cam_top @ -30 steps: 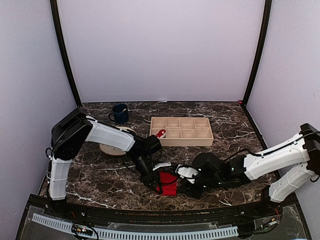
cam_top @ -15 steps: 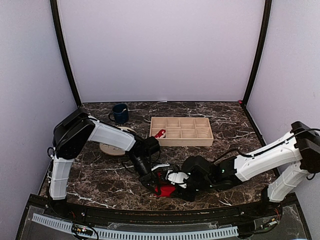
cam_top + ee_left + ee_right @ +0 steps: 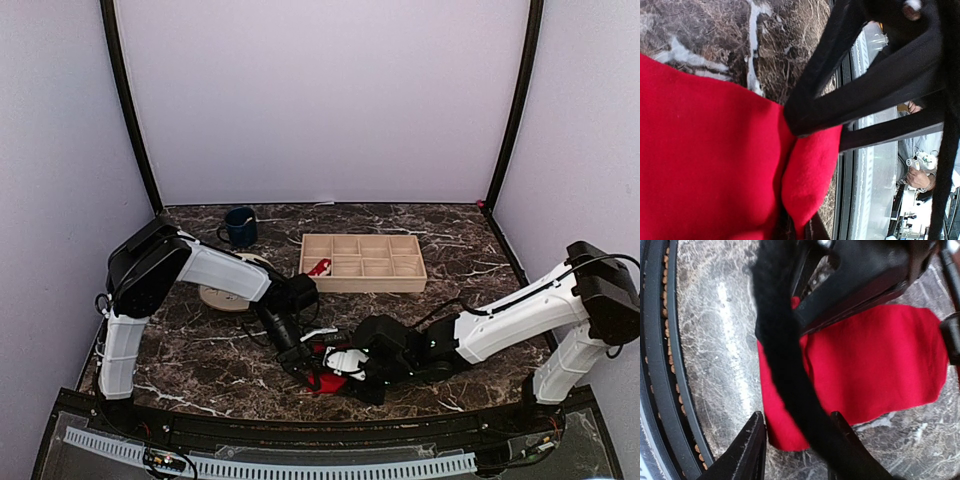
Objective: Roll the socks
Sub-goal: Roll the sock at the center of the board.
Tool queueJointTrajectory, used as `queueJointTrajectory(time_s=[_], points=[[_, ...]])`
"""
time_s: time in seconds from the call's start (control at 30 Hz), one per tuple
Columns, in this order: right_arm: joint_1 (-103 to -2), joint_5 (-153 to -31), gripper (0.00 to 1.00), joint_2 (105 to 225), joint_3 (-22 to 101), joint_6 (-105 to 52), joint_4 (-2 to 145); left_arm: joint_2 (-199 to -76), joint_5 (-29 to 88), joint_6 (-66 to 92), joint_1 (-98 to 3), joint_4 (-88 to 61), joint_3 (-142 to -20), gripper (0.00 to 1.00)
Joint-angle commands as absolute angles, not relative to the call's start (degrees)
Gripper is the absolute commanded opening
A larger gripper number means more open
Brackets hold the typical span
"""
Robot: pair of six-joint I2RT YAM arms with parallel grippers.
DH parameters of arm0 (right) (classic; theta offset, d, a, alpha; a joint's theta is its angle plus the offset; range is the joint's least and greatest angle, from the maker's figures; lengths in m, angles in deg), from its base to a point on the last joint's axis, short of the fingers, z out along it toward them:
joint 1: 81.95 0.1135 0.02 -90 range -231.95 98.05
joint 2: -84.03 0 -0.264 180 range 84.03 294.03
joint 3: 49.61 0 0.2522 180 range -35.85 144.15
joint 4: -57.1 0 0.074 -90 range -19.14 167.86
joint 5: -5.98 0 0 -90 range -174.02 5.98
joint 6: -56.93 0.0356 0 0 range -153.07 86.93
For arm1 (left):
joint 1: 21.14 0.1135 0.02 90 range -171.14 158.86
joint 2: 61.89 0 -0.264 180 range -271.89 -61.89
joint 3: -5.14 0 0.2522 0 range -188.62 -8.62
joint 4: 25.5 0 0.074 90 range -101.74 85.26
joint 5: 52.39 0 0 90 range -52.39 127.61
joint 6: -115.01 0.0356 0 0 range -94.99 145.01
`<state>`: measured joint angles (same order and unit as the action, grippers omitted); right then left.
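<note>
Left gripper point(image 3: 789, 122) clamps the socks point(image 3: 875, 360); right gripper point(image 3: 796, 425) has jaws apart over their edge.

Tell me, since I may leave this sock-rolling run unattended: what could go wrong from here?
1. The left fingers pinch only a narrow edge of the socks, so the fabric may slip free under a pull.
2. The right fingers work tight against the left arm's end, with a blurred black part crossing in front; they could collide or snag.
3. The socks lie near the table front edge and might be pushed off.
</note>
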<state>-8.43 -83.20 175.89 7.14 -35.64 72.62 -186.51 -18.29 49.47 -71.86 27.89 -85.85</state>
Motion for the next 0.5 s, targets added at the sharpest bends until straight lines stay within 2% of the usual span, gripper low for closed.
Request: queueJointTrajectory(time_s=[0.0, 0.17, 0.3, 0.47], points=[[-7.86, -84.52, 0.38, 177.60, 8.69, -36.79, 71.72, -188.07, -14.38, 50.74, -71.61, 30.32, -85.92, 0.01], [-7.89, -84.81, 0.34, 178.02, 8.47, -36.86, 71.18, -188.13, -14.52, 50.84, -71.59, 30.38, -86.01, 0.01], [-7.94, -85.13, 0.23, 178.58, 9.05, -37.12, 71.40, -188.14, -14.63, 50.63, -71.59, 30.14, -85.78, 0.01], [-7.87, -85.59, 0.12, 179.13, 9.48, -37.34, 71.73, -188.14, -13.41, 49.79, -71.51, 29.70, -85.68, 0.09]])
